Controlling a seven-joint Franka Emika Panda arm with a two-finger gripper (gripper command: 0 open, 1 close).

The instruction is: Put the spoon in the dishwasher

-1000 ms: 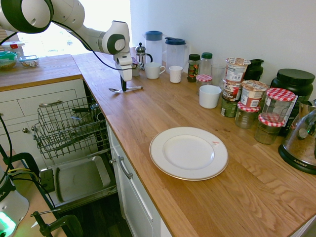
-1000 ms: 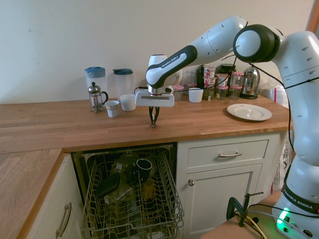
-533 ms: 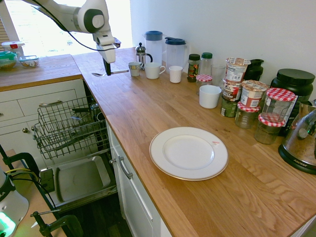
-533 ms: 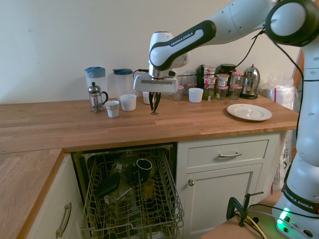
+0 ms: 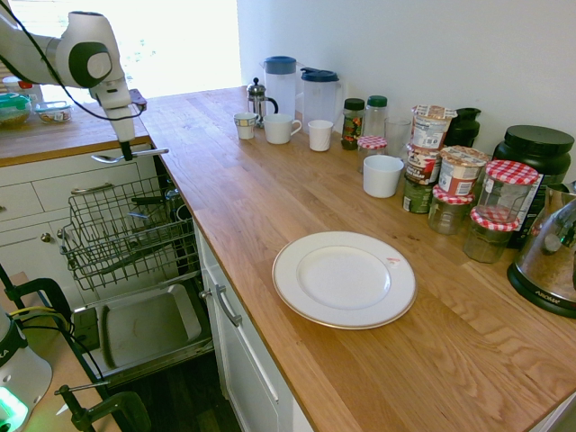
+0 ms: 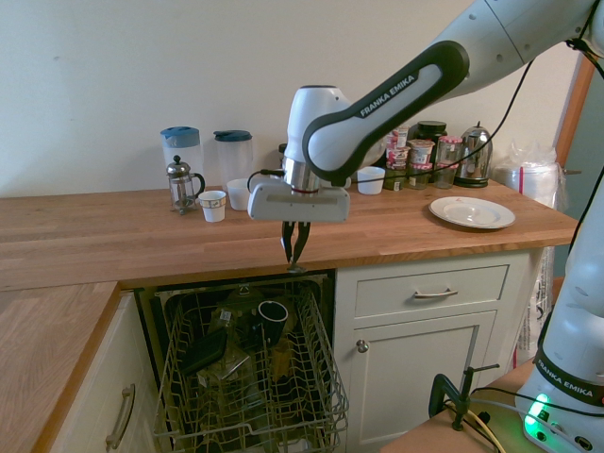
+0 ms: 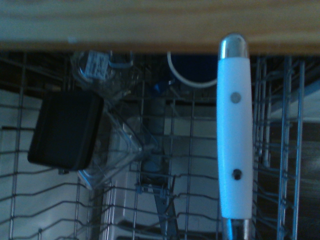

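Note:
My gripper (image 5: pixel 126 149) is shut on the spoon (image 5: pixel 129 157), which it holds level, bowl to the left and handle to the right in the first exterior view. It hangs just past the wooden counter's edge (image 5: pixel 180 193), above the pulled-out wire rack of the dishwasher (image 5: pixel 126 229). In the second exterior view the gripper (image 6: pixel 294 257) points straight down over the rack (image 6: pixel 250 368), with the spoon (image 6: pixel 295 268) seen end-on at its tips. The wrist view shows a pale handle (image 7: pixel 234 130) with a metal end cap over the rack's wires (image 7: pixel 150 200).
The dishwasher door (image 5: pixel 144 328) lies open below the rack. A black mug (image 6: pixel 272 316) and other dishes sit in the rack. On the counter stand a French press (image 5: pixel 257 99), jugs (image 5: pixel 281 81), cups (image 5: pixel 281 129), a white plate (image 5: pixel 344 279) and jars (image 5: pixel 459 180).
The arm has lifted the spoon from the counter near the French press and carried it over the counter's edge to above the dishwasher rack. The gripper stayed shut.

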